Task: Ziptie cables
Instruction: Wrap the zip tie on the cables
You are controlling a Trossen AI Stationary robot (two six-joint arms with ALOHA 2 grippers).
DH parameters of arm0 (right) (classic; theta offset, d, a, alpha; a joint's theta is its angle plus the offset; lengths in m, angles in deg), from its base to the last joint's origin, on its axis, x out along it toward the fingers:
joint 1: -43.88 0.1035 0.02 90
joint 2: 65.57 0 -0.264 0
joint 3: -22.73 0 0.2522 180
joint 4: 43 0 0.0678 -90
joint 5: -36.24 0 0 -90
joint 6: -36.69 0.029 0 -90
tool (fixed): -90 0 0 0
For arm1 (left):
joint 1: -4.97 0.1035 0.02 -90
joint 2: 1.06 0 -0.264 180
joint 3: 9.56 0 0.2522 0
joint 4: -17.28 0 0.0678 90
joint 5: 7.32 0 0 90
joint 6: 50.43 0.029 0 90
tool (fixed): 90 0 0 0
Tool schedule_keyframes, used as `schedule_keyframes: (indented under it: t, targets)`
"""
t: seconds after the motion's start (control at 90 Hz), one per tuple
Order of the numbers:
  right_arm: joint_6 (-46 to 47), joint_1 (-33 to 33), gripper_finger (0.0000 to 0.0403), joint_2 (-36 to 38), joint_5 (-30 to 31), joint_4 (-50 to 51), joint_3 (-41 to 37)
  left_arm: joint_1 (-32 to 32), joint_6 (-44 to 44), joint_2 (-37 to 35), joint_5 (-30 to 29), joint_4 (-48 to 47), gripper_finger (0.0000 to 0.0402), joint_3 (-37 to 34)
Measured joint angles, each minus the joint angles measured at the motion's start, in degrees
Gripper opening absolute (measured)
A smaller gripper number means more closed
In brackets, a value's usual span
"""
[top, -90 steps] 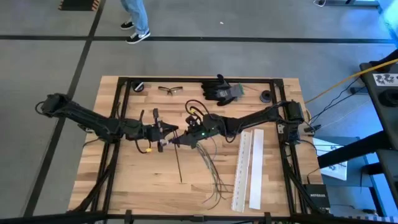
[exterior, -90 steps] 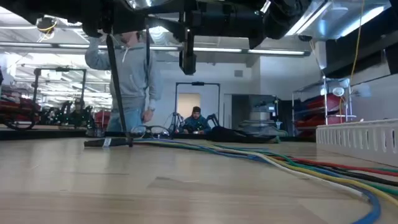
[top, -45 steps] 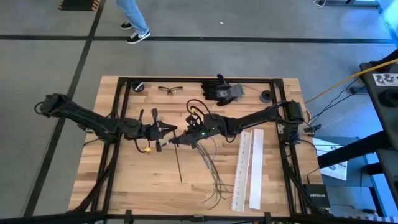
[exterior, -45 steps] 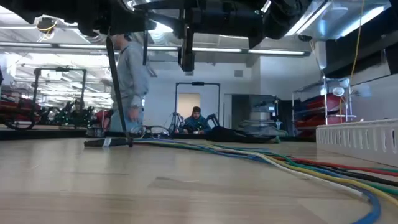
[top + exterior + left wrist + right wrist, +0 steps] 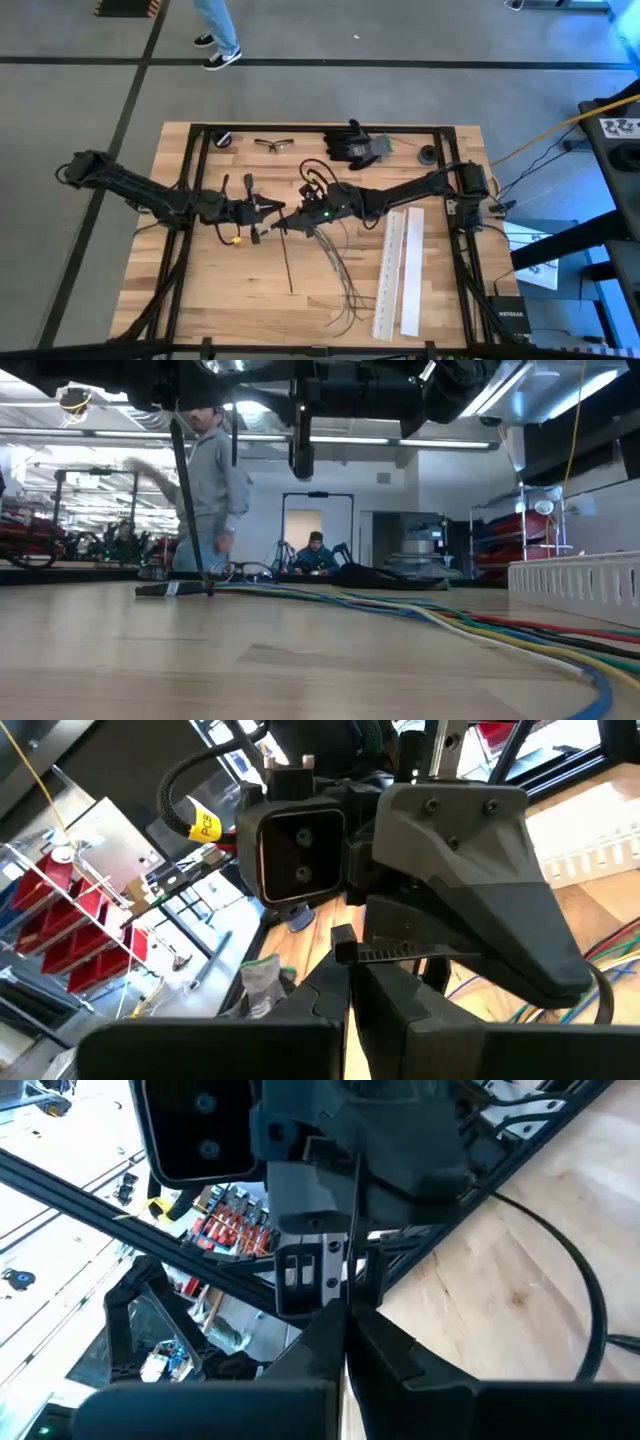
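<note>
Left hand (image 5: 268, 208): fingers pressed together on a thin black zip tie (image 5: 287, 258), tip to tip with the right hand (image 5: 283, 224) over the middle of the wooden counter (image 5: 220, 290). Right hand: fingers closed on the same strip. Zip tie: stiff, narrow, straight, long axis running from the hands toward the counter's near edge. Cables (image 5: 345, 275): thin, flexible, red, yellow, green, blue, white and black strands, loosely fanned, lying flat on the counter between the zip tie and two white strips, only the left one perforated, running from beside the right hand toward the near edge.
</note>
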Motion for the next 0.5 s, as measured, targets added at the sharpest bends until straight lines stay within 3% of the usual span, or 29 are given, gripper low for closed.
schedule_keyframes:
  t: [0.5]
  targets:
    - [-1.2, 0.22, 0.0, 0.0, 0.97, 0.09, 0.0, 0.92, -1.36, 0.73, 2.78, 0.12, 0.0, -0.02]
